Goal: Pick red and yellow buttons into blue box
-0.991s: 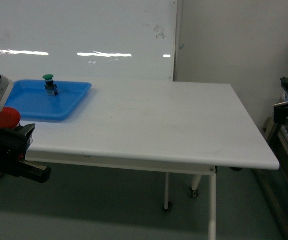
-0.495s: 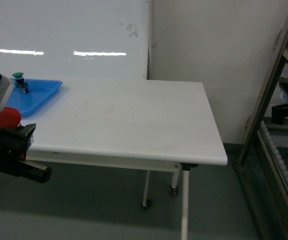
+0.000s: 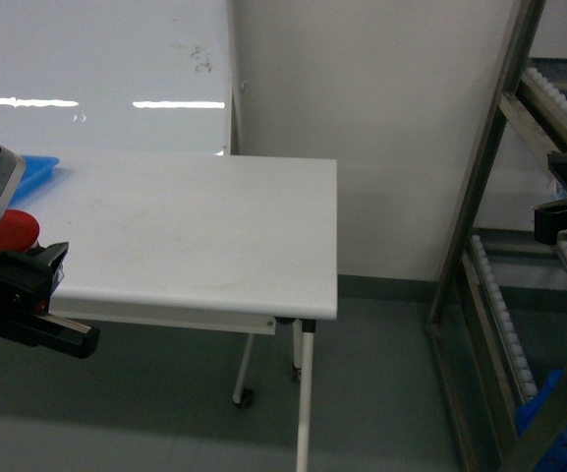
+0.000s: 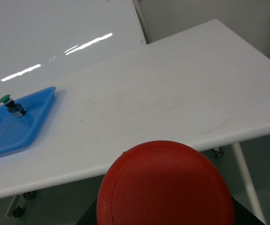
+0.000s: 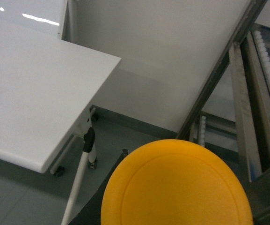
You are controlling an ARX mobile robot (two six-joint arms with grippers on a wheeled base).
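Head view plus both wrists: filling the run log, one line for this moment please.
left gripper: holds red button | right gripper: holds yellow button | green button: in blue tray

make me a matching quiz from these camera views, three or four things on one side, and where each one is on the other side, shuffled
Things:
1. red button
2. yellow button
3. green button
4. metal rack

Places:
A. in the shallow blue tray
B. filling the bottom of the right wrist view
C. right of the white table, by the wall
D. filling the bottom of the left wrist view

Pairs: 1-D, 2-B, 3-A, 4-C
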